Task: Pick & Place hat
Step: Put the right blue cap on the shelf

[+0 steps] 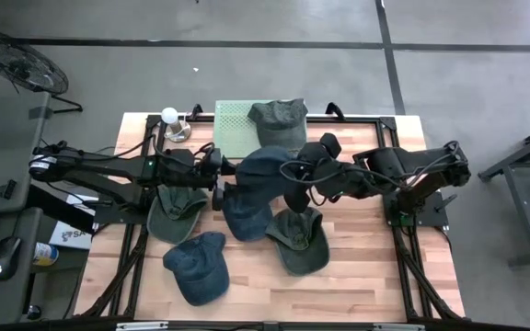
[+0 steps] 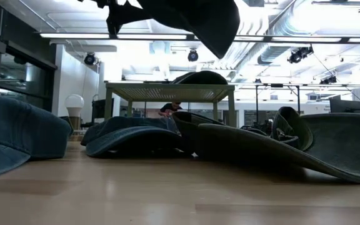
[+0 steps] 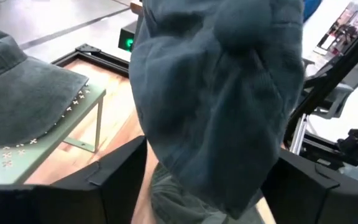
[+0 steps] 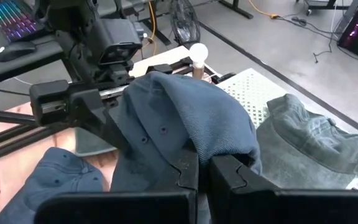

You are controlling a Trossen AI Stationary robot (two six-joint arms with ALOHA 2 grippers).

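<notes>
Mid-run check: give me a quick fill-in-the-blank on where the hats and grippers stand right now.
1. The blue hat held up in the air is gripped by ____ grippers at once.
2. On the green perforated stand lies one hat of ____ colour.
3. The right gripper is shut on the ____ hat.
4. The white round bulb stands at the table's far ____ corner in the high view.

Missing words: both; green; blue; left

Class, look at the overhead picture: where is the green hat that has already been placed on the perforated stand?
In the high view the green hat sits on the right part of the pale green perforated stand, at the table's far edge, right of the white bulb.
</notes>
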